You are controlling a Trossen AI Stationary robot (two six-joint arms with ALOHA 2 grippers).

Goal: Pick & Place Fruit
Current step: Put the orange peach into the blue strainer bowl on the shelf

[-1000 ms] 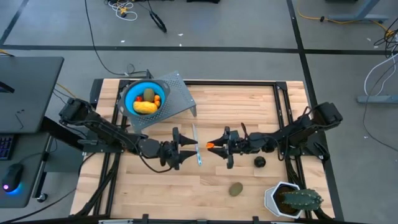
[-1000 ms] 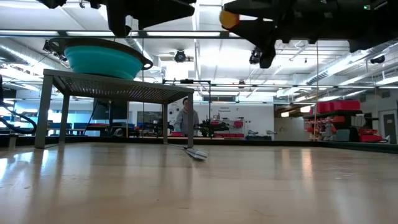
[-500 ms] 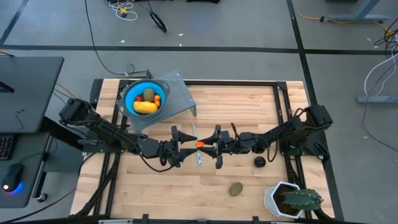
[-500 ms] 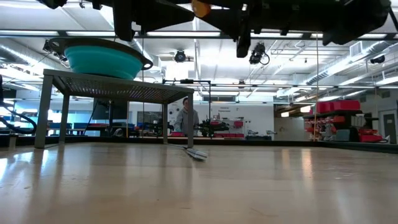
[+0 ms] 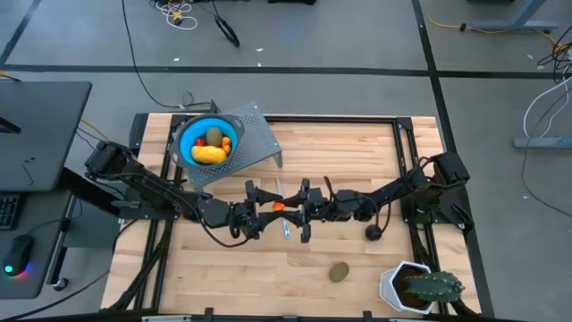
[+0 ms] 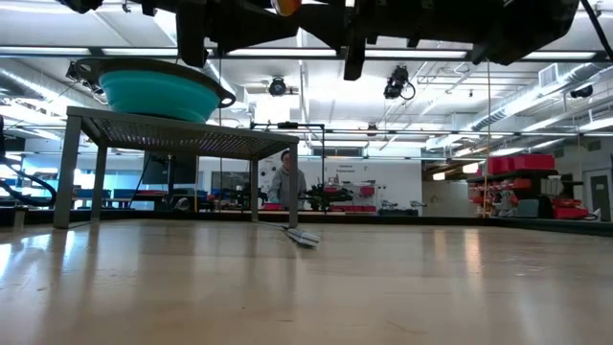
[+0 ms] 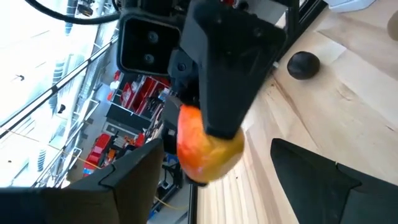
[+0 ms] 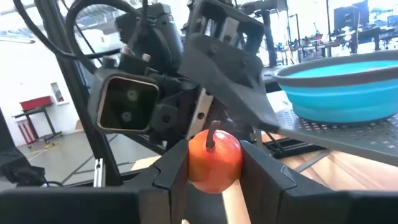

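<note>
— What sits on the light wooden slatted counter [image 5: 357, 143]?
— A grey perforated metal stand [image 5: 255, 143], a thin silvery-blue stick [image 5: 283, 215], a black ball [image 5: 373, 233], an olive-brown oval [image 5: 339, 271] and a white potted spiky plant [image 5: 420, 286].

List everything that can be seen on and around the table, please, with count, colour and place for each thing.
Orange-red fruit: one, held in the air over the table's middle, between the two grippers.
Bowl: one, blue, on the metal stand at the table's far left; it holds a yellow fruit, an olive-brown fruit and small red pieces.
Black ball: one, on the table right of middle.
Kiwi-like fruit: one, olive-brown, near front edge.
Stick: one, silvery-blue, under the grippers.
Plant: one, green, in a white pot, front right corner.
Table: one, light wood.
Right gripper: shut on the orange-red fruit.
Left gripper: open, fingers either side of that fruit.
</note>
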